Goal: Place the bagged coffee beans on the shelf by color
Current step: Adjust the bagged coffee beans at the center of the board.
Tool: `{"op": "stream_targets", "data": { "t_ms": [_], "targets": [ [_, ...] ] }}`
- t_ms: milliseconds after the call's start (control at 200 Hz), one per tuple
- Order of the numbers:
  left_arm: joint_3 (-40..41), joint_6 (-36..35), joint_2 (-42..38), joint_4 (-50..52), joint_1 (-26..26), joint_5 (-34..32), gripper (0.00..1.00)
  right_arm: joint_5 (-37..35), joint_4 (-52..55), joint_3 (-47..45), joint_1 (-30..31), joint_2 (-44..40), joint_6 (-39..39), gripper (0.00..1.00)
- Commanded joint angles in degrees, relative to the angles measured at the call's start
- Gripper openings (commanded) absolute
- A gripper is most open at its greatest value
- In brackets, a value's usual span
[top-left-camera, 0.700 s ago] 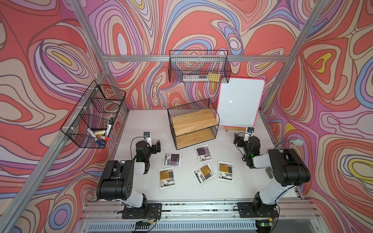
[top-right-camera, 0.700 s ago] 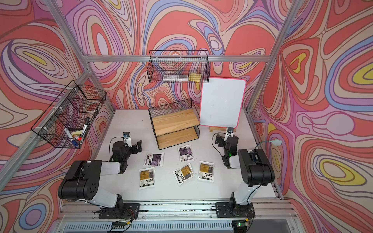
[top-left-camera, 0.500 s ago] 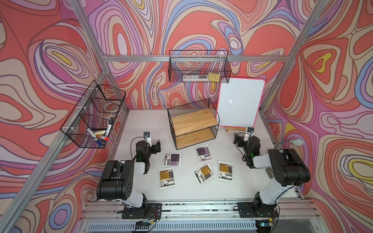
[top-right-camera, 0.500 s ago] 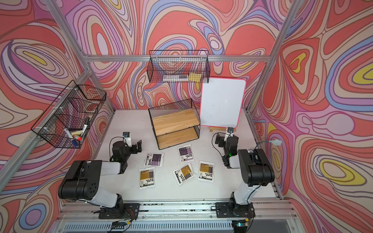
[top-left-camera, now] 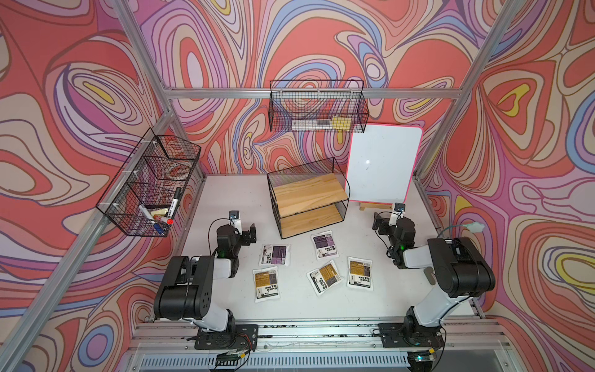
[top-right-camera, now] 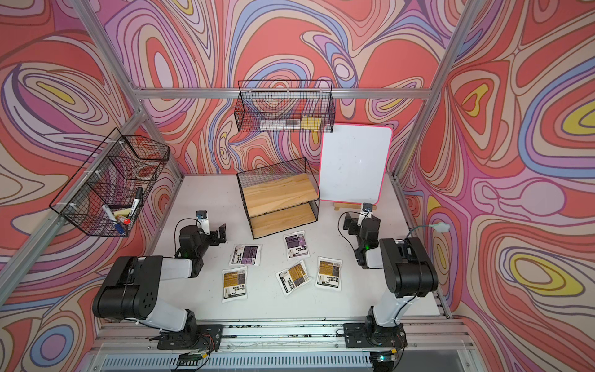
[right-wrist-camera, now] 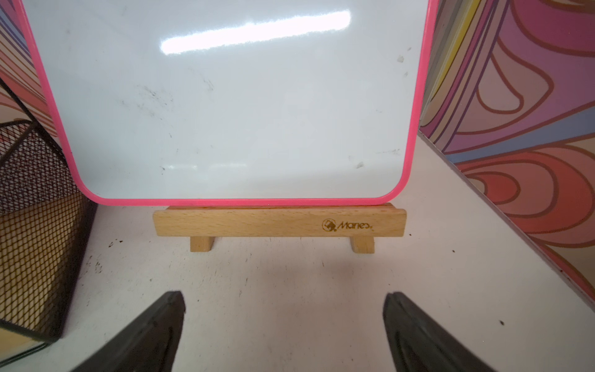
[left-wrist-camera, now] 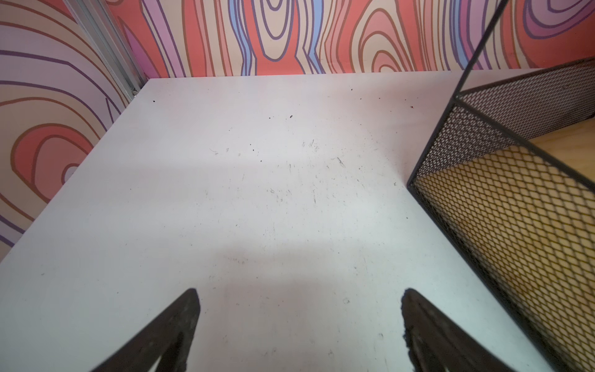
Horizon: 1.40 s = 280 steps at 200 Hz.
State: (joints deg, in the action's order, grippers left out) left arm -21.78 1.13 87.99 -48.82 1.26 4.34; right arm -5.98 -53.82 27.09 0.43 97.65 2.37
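Coffee bags (top-left-camera: 324, 245) are in neither gripper. My left gripper (left-wrist-camera: 299, 299) is spread wide over bare table (left-wrist-camera: 257, 193) beside the shelf (left-wrist-camera: 502, 232) and its mesh side. My right gripper (right-wrist-camera: 283, 302) is equally spread, facing the whiteboard (right-wrist-camera: 225, 96). Further out, all five bags lie flat on the table in front of the shelf, two purple nearer it and three yellow nearer the arms' bases; both boards are bare. I fear the flat bags offer little edge, so a pinch may slip or shove one into its neighbour, and two yellow ones sit close together. A careless swing could clip the wire frame or tip the whiteboard.
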Motion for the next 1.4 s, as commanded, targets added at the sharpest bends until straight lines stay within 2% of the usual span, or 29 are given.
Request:
{"op": "stream_targets", "data": {
  "t_ms": [0, 115, 175, 240, 325, 406, 476, 496, 576, 656, 751, 911, 1061, 1217, 1397],
  "targets": [
    [-0.4, 0.5, -0.1, 0.1, 0.3, 0.1, 0.99, -1.2, -0.7, -0.5, -0.1, -1.5, 0.2, 0.98],
    [0.8, -1.5, -1.7, -1.2, 0.3, 5.2, 0.99, -3.8, 3.9, -0.9, -0.1, -8.0, 0.6, 0.98],
    [0.8, -0.6, -4.2, 0.8, 0.3, 2.9, 0.99, -5.0, 9.2, 0.0, -0.1, -12.3, 1.6, 0.98],
    [0.1, 0.2, -7.9, 5.6, 0.3, 0.2, 0.99, -5.1, 20.4, 3.3, -0.1, -16.9, 4.5, 0.98],
    [-2.5, 1.4, -13.1, 14.3, 0.0, -3.6, 0.99, -2.9, 37.3, 10.5, -0.1, -20.1, 11.2, 0.98],
    [-5.1, 5.4, -16.7, 21.0, -0.4, -5.1, 0.99, -3.3, 51.0, 16.5, -0.1, -20.4, 23.8, 0.98],
    [-7.1, 10.6, -19.3, 28.2, -0.7, -5.5, 0.99, 3.6, 57.1, 19.9, -0.1, -20.0, 24.9, 0.98],
    [-9.8, 12.3, -19.8, 30.8, -0.9, -5.8, 0.99, 5.8, 57.8, 20.0, -0.1, -20.0, 25.6, 0.98],
    [-14.4, 18.9, -21.1, 41.9, -1.6, -5.4, 0.99, 13.1, 56.7, 18.0, 0.1, -22.0, 29.2, 0.98],
    [-17.3, 22.1, -21.8, 48.9, -3.9, -4.4, 0.99, 18.4, 56.7, 16.1, 1.1, -24.7, 32.7, 0.98],
    [-18.8, 24.0, -22.9, 54.2, -8.7, -5.1, 0.99, 19.3, 62.1, 16.4, 6.3, -26.9, 33.5, 0.98],
    [-18.0, 27.8, -25.5, 58.2, -17.9, -6.7, 0.99, 18.8, 71.9, 17.0, 20.7, -28.5, 35.3, 0.98],
    [-17.2, 28.1, -27.9, 61.5, -26.4, -10.0, 0.99, 19.5, 76.1, 15.0, 31.9, -29.8, 39.2, 0.98],
    [-16.5, 28.9, -27.5, 63.2, -30.8, -10.4, 0.99, 21.0, 79.3, 12.2, 39.9, -32.8, 43.3, 0.98],
    [-16.9, 29.1, -24.3, 61.2, -33.3, -9.7, 0.99, 21.5, 80.6, 8.9, 46.5, -34.3, 47.6, 0.98]
  ]
}}
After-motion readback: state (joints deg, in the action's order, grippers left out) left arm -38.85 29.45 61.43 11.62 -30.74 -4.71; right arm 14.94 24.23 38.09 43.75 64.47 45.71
